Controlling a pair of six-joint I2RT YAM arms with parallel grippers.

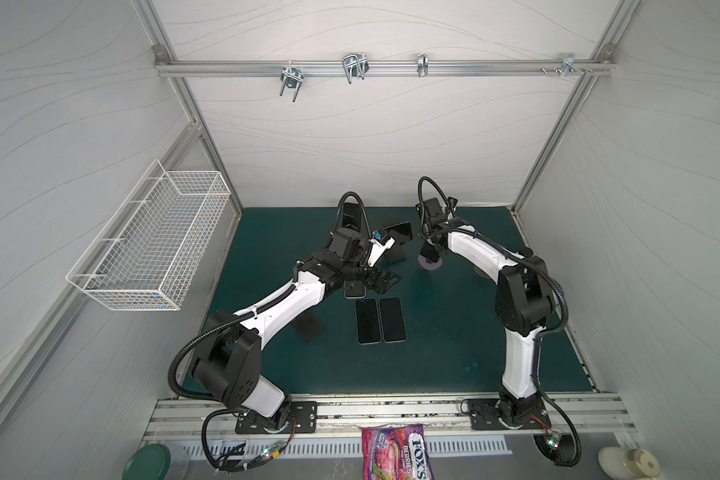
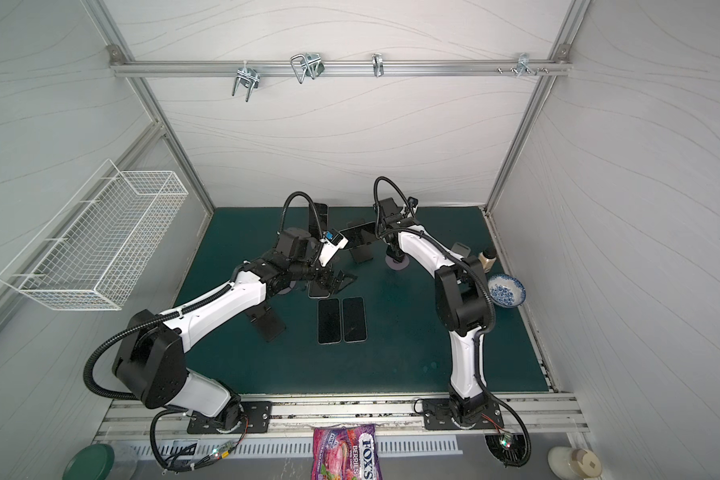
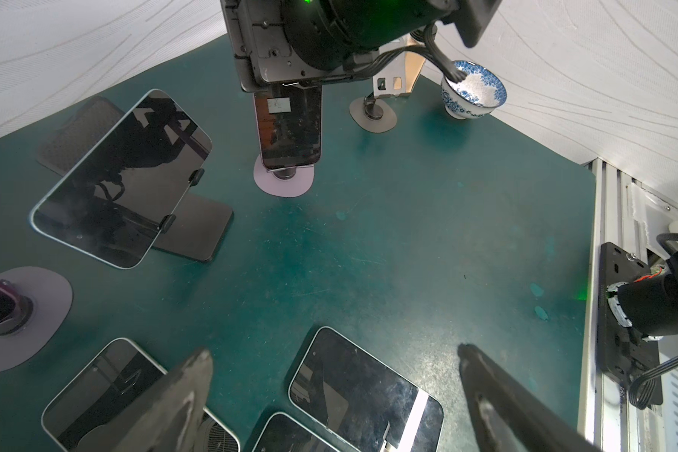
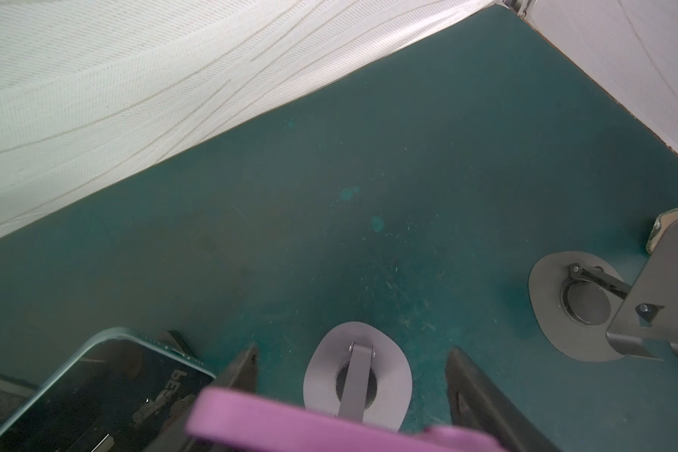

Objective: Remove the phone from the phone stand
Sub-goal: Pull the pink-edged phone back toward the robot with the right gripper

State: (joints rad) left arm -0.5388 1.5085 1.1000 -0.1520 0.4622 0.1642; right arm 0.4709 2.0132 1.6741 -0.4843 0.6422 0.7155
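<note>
Right wrist view: only the pink top edge of the phone (image 4: 290, 426) shows, lying between the fingers (image 4: 239, 371) of the right gripper (image 4: 353, 350). The fingers stand part-way apart, one at each end of that edge. Whether they press it cannot be told. Beyond the edge, the stand (image 4: 356, 375) rises from a lilac oval foot on the mat (image 4: 408, 195).

Left wrist view: this view alone shows the phone's dark screen, upright on the stand, with its upper end hidden under the right gripper's body.

Both top views: the right arm hides nearly all of the phone. The stand's foot shows at 1 o'clock from the mat's centre.

A grey stand (image 4: 588, 305) sits near, at 3 o'clock of the phone. A cradled phone (image 1: 400, 232) sits at 10 o'clock.

Left gripper (image 3: 334, 349): fingers spread wide with nothing between them, over the flat phones (image 1: 367, 320) at mat centre.

The bowl (image 2: 506, 291), at 3 o'clock on the mat, shows in a top view and the left wrist view.
</note>
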